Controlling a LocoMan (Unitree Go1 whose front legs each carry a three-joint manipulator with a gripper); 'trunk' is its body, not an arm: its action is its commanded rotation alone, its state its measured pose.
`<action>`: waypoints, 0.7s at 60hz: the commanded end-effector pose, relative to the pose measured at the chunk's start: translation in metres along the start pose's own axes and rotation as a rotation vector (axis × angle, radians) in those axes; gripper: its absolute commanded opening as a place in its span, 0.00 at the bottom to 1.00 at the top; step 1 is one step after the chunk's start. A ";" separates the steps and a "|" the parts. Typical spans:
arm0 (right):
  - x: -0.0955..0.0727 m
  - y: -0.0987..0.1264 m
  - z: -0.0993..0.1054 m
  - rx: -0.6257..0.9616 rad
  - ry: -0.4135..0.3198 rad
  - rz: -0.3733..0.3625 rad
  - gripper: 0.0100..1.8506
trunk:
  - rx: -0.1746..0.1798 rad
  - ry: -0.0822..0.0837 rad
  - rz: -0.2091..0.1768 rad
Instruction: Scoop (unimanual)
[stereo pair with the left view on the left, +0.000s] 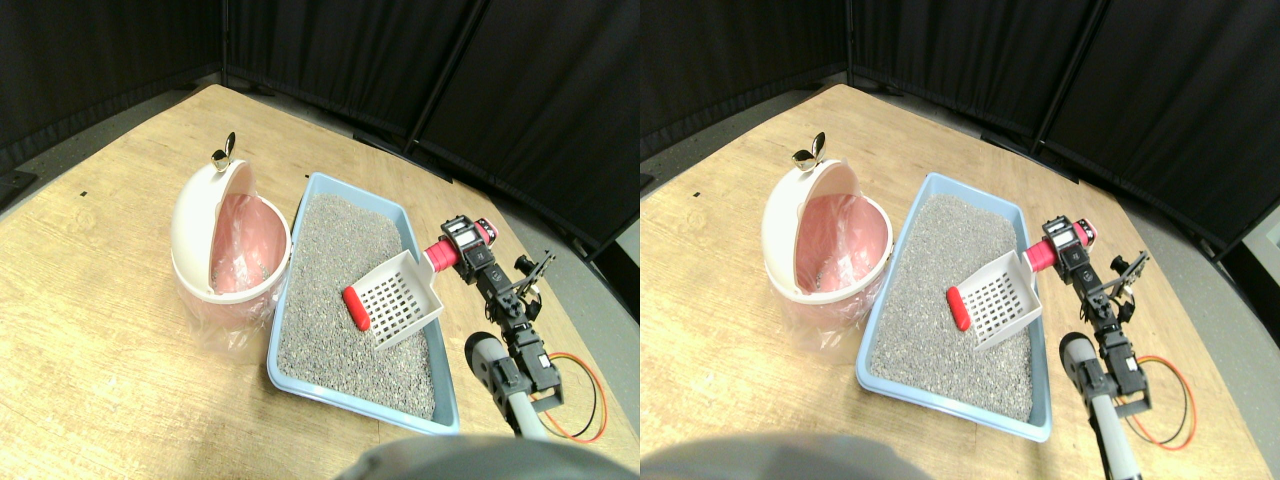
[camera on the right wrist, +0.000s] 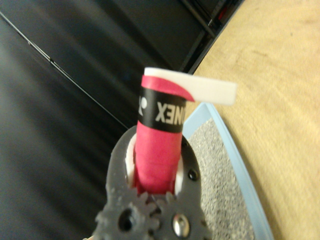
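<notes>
A white slotted scoop (stereo pair with the left view on the left: 400, 298) is tilted over the grey litter (stereo pair with the left view on the left: 340, 260) in the light blue tray (stereo pair with the left view on the left: 352, 395). A short red cylinder (stereo pair with the left view on the left: 355, 308) lies at the scoop's front lip, touching it. The scoop's red-wrapped handle (stereo pair with the left view on the left: 441, 257) points back to the right, where my right gripper (stereo pair with the left view on the left: 458, 248) is shut on it. In the wrist view the jaws of the gripper (camera on the right wrist: 156, 167) clasp the red handle (camera on the right wrist: 159, 145) on both sides. Beyond it show the scoop's white edge (camera on the right wrist: 205, 89), the litter (camera on the right wrist: 220, 175) and the tray rim (camera on the right wrist: 239, 167).
A white swing-lid bin (stereo pair with the left view on the left: 212, 215) with a pink liner stands just left of the tray, its opening facing the tray. An orange and black cable loop (stereo pair with the left view on the left: 588, 395) lies beside my arm at the right. Black curtains close off the back and right of the wooden table (stereo pair with the left view on the left: 110, 330).
</notes>
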 end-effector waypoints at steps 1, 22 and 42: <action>-0.003 0.031 -0.014 0.000 0.002 0.142 0.02 | -0.017 0.033 0.025; 0.001 0.040 -0.016 0.055 -0.005 0.122 0.02 | -0.016 0.030 0.023; 0.007 -0.001 -0.007 0.414 0.013 -0.084 0.02 | -0.007 0.014 0.012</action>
